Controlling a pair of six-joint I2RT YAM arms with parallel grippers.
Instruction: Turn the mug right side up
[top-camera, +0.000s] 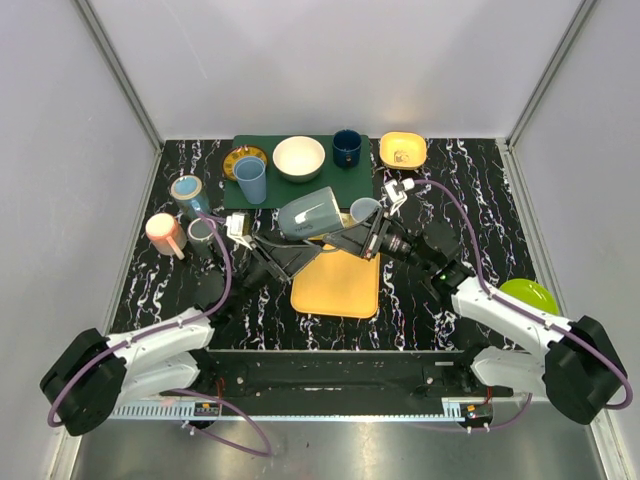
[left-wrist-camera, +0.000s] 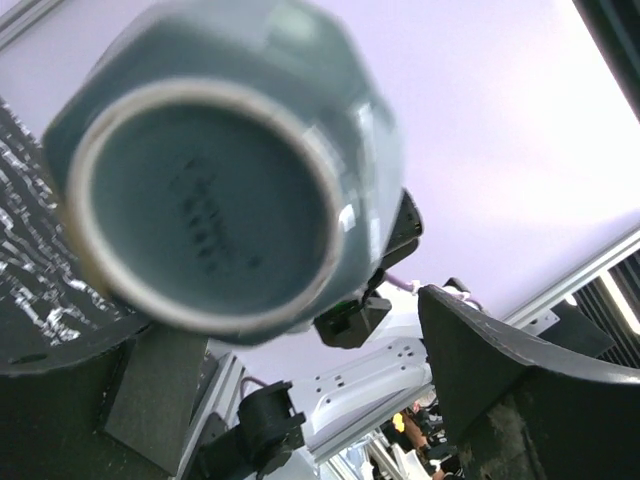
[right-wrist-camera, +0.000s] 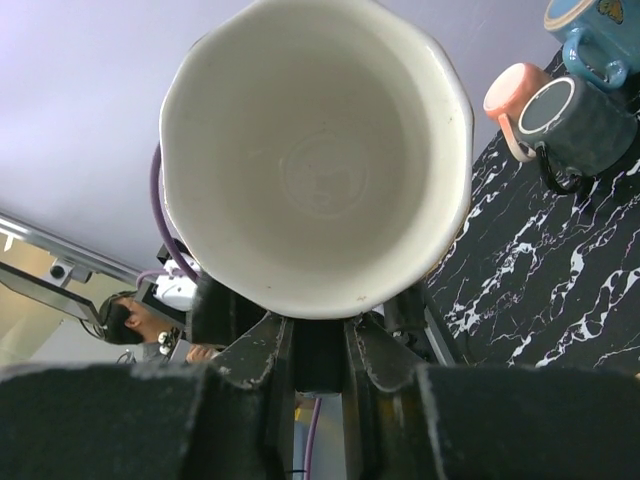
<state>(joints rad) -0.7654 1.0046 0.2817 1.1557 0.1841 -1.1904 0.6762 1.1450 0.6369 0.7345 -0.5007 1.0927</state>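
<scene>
A grey-blue mug (top-camera: 310, 213) with a white inside hangs on its side above the orange board (top-camera: 337, 288), mouth toward the right arm. My right gripper (top-camera: 347, 238) is shut on a dark part under the mug's rim, apparently the handle; in the right wrist view (right-wrist-camera: 320, 345) the white mouth (right-wrist-camera: 315, 150) fills the frame above the fingers. My left gripper (top-camera: 300, 252) is open just below the mug's base. In the left wrist view the base (left-wrist-camera: 200, 200) sits above my left finger (left-wrist-camera: 80, 400), and the jaws stand wide apart.
A green mat (top-camera: 355, 182) at the back holds a blue tumbler (top-camera: 250, 180), a white bowl (top-camera: 299, 158) and a dark blue cup (top-camera: 347, 148). A yellow bowl (top-camera: 403, 151) stands beside it. A light blue, a pink (top-camera: 165, 235) and a dark grey mug stand left. A green plate (top-camera: 530, 295) lies right.
</scene>
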